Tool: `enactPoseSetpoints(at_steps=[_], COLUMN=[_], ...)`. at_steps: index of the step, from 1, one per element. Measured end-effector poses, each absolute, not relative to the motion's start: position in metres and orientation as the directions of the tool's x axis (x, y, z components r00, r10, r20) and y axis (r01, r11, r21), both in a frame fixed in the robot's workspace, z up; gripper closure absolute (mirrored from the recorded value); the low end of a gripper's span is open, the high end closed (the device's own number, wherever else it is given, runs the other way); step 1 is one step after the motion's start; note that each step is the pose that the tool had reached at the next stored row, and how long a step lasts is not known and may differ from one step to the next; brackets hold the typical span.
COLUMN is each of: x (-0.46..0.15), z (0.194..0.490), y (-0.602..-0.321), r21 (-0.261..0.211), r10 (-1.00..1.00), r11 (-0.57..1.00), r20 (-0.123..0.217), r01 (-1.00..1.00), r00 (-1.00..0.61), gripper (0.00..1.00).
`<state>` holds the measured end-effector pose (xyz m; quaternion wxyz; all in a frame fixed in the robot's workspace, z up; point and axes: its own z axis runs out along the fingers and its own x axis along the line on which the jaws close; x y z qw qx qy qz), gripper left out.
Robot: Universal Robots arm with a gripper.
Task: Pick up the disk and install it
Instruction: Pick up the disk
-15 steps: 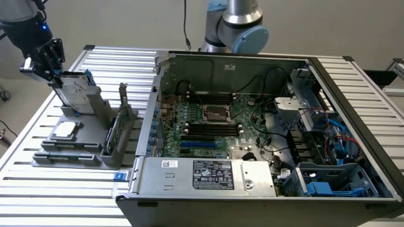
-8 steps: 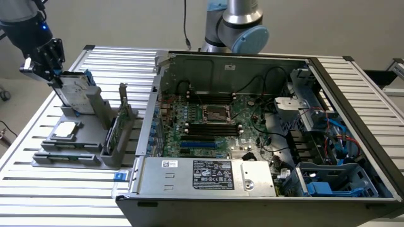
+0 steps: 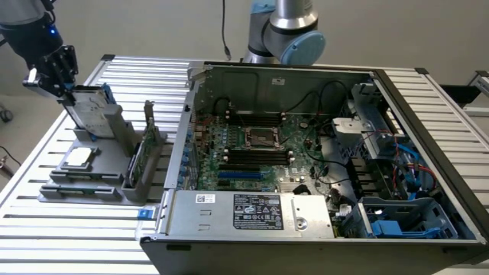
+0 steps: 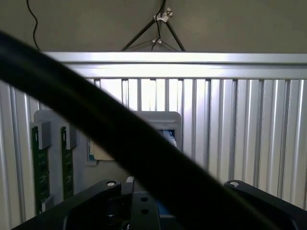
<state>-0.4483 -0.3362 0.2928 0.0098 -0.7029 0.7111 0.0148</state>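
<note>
- At the exterior view's far left: gripper (image 3: 67, 93), right against the top edge of the disk (image 3: 96, 110).
- Cannot tell how wide the jaws stand, nor whether gripping.
- Standing tilted in grey holder (image 3: 105, 172) on slatted table (image 3: 38, 229), left of open computer case (image 3: 321, 143).

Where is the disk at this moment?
In the exterior view the disk stands tilted in the grey holder at the view's left, beside the open computer case, with the gripper at its upper end.

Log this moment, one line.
gripper: at disk top edge | disk: standing in grey stand, exterior view's left | case: open, disk not installed
</note>
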Motion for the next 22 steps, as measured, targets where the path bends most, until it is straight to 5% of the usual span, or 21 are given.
enactPoseSetpoints(at_steps=[22], x=[-0.446], z=[0.373], y=[-0.344], r21=[0.008], r10=[-0.999], r11=[0.011], r20=[-0.037], r01=[-1.0], r00=[-0.011], gripper=[0.67])
